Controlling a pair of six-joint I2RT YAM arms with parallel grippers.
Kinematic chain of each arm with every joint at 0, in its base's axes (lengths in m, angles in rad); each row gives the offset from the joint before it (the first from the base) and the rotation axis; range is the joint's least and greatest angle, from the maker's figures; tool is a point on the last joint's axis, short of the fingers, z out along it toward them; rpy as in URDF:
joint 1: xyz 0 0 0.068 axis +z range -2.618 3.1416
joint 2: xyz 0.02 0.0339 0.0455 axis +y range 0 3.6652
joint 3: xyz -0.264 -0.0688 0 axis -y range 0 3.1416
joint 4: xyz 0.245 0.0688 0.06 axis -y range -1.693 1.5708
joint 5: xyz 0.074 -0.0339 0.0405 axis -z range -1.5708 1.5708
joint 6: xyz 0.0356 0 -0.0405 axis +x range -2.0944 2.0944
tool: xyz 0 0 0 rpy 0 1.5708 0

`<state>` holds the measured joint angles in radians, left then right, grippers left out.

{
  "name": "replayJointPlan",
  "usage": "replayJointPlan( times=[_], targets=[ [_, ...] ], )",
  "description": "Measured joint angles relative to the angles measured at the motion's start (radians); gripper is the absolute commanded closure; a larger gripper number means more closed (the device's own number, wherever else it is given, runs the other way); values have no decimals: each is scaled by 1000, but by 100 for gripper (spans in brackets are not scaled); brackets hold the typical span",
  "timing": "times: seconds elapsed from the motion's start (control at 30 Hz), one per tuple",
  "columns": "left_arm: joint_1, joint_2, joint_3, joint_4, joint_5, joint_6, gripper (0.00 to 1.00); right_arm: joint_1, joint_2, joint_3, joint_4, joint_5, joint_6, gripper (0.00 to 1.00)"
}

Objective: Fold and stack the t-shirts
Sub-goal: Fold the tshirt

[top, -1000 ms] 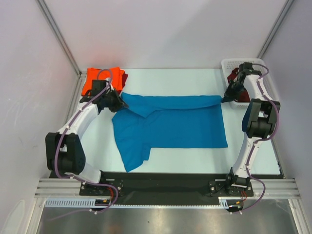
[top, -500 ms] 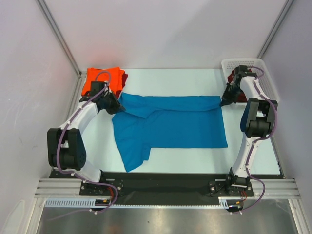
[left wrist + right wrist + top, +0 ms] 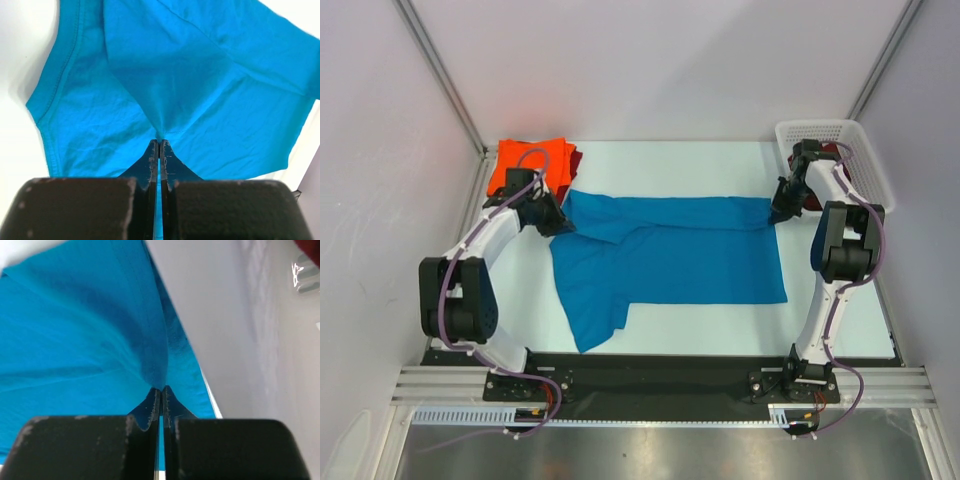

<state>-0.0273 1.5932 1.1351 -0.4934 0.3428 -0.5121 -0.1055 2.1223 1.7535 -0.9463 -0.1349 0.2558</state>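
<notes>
A bright blue t-shirt lies spread across the table, its far edge lifted and folded over. My left gripper is shut on the shirt's far left corner; in the left wrist view the cloth puckers into the closed fingertips. My right gripper is shut on the far right corner, the blue fabric pinched at its tips. An orange t-shirt lies folded at the far left on top of a dark maroon one.
A white lattice basket stands at the far right with dark red cloth inside, close behind the right gripper. Metal frame posts rise at both far corners. The black base rail runs along the near edge.
Both grippers have come down slightly with the shirt's edge, the right one nearer the basket; the folded-over strip looks flatter and straighter.
</notes>
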Motion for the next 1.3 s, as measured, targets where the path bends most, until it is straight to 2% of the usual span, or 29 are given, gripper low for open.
replayJointPlan(
  times=[0.5,0.6,0.67,0.73,0.77,0.8,0.83,0.87,0.97,1.07,1.1,1.2,1.3],
  targets=[
    [5,43,-43,5,-28,29,100,55,34,4,30,141,-33,100],
    [6,55,-53,16,-27,34,100,61,45,19,26,171,-40,97],
    [7,60,-67,20,-25,34,98,64,48,24,24,185,-45,90],
    [8,63,-74,20,-24,39,78,69,50,30,21,201,-51,79],
    [8,63,-76,20,-21,43,69,70,51,35,18,205,-50,66],
    [8,63,-78,20,-19,48,54,73,53,43,14,208,-51,60],
    [8,61,-81,24,-18,52,52,77,53,50,10,208,-55,54],
    [8,59,-86,27,-18,49,50,82,53,57,4,210,-55,43],
    [16,20,-118,26,-26,45,50,104,47,67,-6,224,-50,33],
    [35,-58,-132,16,-55,38,57,122,29,67,-34,254,-42,32],
    [43,-87,-131,21,-70,31,64,127,18,66,-42,267,-39,32],
    [60,-131,-116,44,-106,6,69,153,-22,56,-59,296,-29,31],
    [62,-60,-59,49,-103,-14,69,213,-75,29,-53,295,-19,32]
  ],
)
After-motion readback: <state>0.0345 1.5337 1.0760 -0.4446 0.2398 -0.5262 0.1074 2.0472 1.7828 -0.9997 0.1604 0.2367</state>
